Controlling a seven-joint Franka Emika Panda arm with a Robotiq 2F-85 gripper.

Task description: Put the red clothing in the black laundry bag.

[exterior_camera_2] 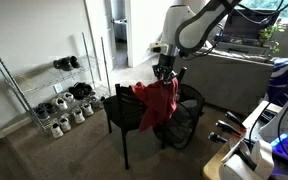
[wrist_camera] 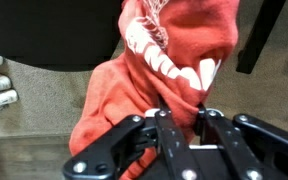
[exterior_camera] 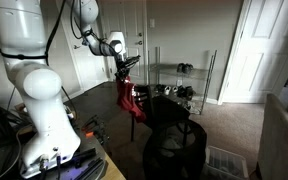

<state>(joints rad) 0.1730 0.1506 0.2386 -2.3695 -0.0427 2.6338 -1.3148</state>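
Note:
The red clothing (exterior_camera: 127, 97) (exterior_camera_2: 157, 100) hangs over the back of a black chair (exterior_camera_2: 124, 112), drooping down its side. In the wrist view its folds (wrist_camera: 149, 60), with white lettering, fill the middle of the picture. My gripper (exterior_camera: 124, 70) (exterior_camera_2: 164, 72) (wrist_camera: 184, 112) comes down onto the top of the garment, and a bunched fold lies between its two closing fingers. The black laundry bag (exterior_camera: 174, 150) (exterior_camera_2: 191, 118), round with mesh sides, stands on the carpet right beside the chair, below and just past the hanging cloth.
A wire shoe rack (exterior_camera_2: 44, 90) (exterior_camera: 184, 80) with several pairs of shoes stands against the wall beyond the chair. A table edge with tools and cables (exterior_camera_2: 244, 140) lies near the arm's base. Open carpet surrounds the chair and bag.

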